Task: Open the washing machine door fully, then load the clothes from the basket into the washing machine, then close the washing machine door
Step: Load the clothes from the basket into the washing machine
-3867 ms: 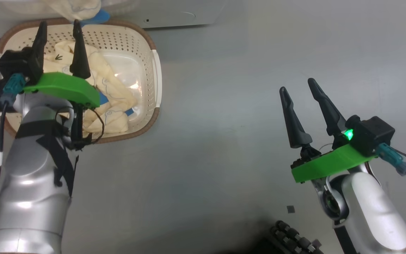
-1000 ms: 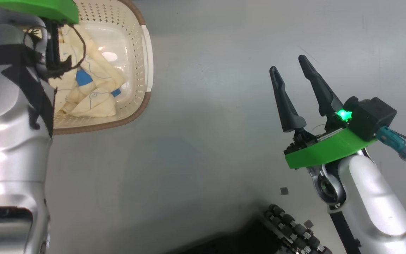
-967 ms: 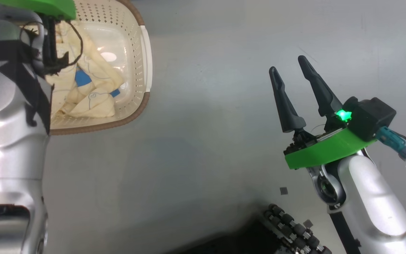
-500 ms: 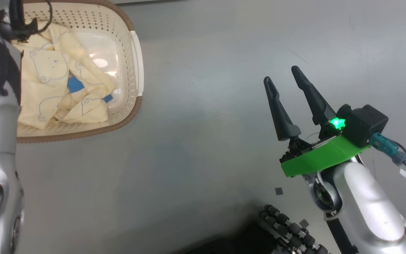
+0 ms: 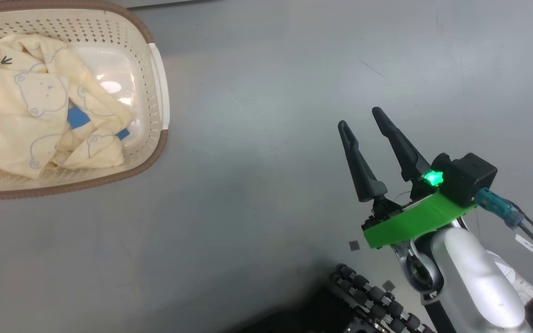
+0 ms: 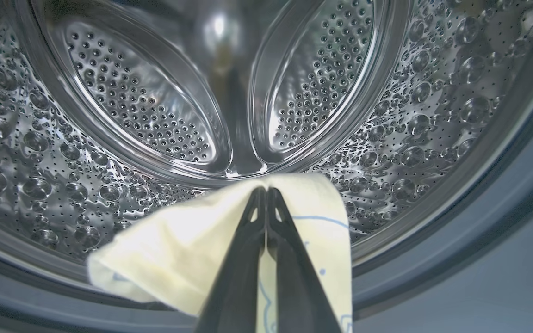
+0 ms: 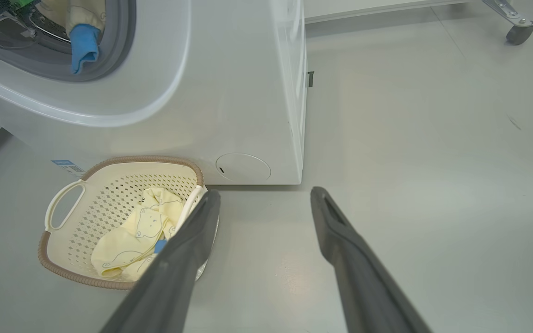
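Left gripper point(image 6: 265, 194), earlier above the basket point(image 5: 159, 92), now clamps a cream garment point(image 6: 178, 249) at the washing machine drum point(image 6: 132, 101) mouth. Remaining clothes point(image 5: 26, 125) lie in the basket. Right gripper point(image 5: 359, 117) hangs spread wide above floor point(image 5: 266, 138).

The floor point(image 5: 257, 152) is smooth, pale grey and faintly scuffed. A cream basket point(image 5: 63, 188) with a brown rim sits on it, just in front of the white washing machine point(image 7: 229, 92), which also stands on the floor. Well apart from the basket, a small dark square point(image 5: 354, 245) lies near a black ridged wheel point(image 5: 373, 296). Far off, a caster wheel point(image 7: 519, 33) rests on the floor.
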